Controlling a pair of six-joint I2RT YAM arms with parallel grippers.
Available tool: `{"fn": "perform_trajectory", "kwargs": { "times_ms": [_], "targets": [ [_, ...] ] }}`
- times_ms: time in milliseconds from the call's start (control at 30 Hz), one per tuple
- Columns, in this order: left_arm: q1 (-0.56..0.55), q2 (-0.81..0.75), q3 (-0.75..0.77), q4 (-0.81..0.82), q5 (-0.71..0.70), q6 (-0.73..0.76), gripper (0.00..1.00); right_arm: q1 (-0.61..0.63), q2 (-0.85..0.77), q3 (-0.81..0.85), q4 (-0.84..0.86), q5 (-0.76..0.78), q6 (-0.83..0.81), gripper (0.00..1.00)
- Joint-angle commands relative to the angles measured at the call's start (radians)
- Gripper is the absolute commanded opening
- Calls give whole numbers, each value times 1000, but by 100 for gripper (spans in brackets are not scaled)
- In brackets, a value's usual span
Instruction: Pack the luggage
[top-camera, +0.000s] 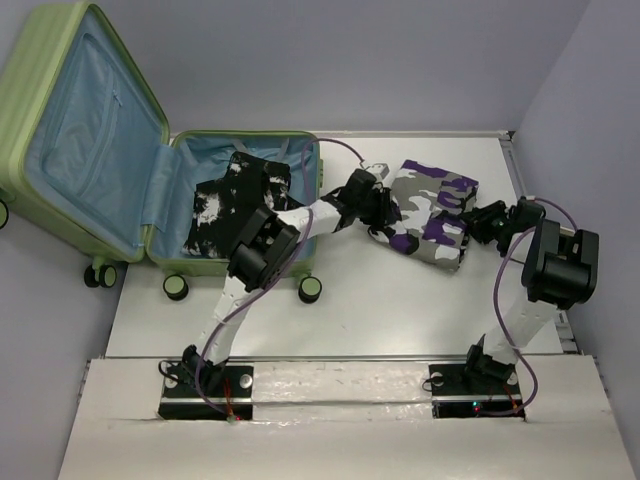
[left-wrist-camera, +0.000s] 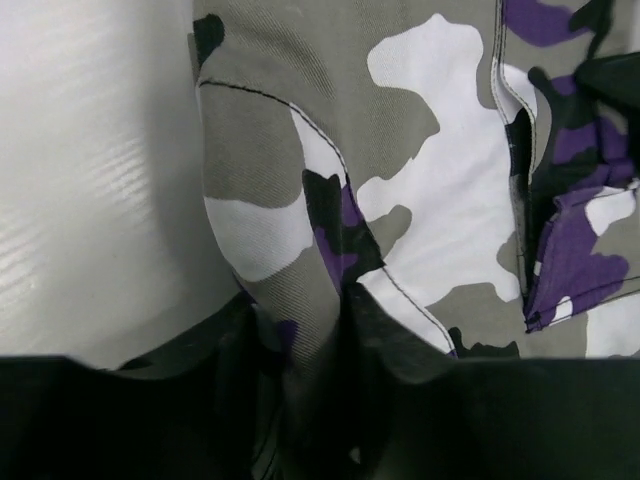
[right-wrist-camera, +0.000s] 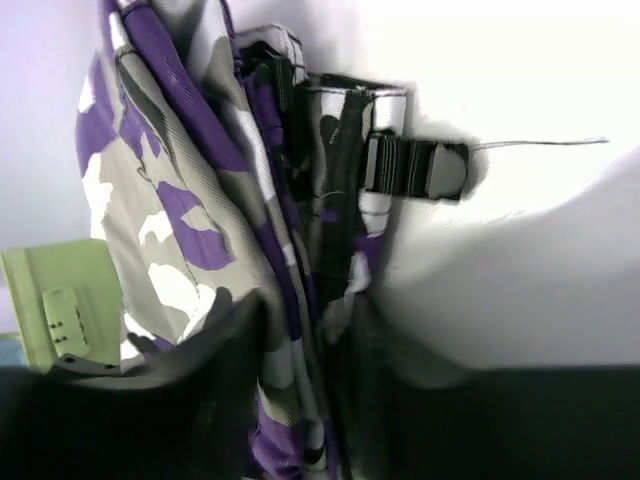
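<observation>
White counter (top-camera: 380, 310), pale lilac walls on the far and right sides. I record the luggage (top-camera: 95, 140) at the far left corner: it lies open, lid tilted back against the wall, base flat on the counter with its wheels (top-camera: 311, 289) towards the arms. A black-and-white garment (top-camera: 230, 200) lies inside the base.

Just right of the luggage, on the counter, is a folded camouflage garment (top-camera: 435, 195) in grey, white, purple and black. The left pincer (top-camera: 385, 212) is at its left edge; my left wrist view shows a fold of that cloth pinched between the fingers (left-wrist-camera: 400, 340), so it is gripping the garment. The right pincer (top-camera: 478, 222) is at the opposite edge, and layers of the same cloth are clamped between its fingers (right-wrist-camera: 225, 340). A black buckle (right-wrist-camera: 410, 168) on a strap juts from the garment's edge.
</observation>
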Motion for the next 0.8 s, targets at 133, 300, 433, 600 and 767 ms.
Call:
{"fn": "perform_trajectory", "kwargs": {
  "times_ms": [133, 300, 433, 600, 767],
  "targets": [
    [-25, -84, -224, 59, 93, -74, 6, 64, 21, -86, 234, -136, 94, 10],
    [-29, -229, -282, 73, 56, -64, 6, 85, -87, -153, 336, -154, 134, 7],
    [-31, -340, -296, 71, 35, -56, 6, 122, -256, -162, 298, -150, 135, 7],
    [-11, -484, -290, 42, 21, -45, 6, 214, -417, -77, 151, -87, 83, 7],
    [55, -627, -299, -9, 9, -36, 6, 341, -473, 63, 66, -24, 86, 7]
  ]
}}
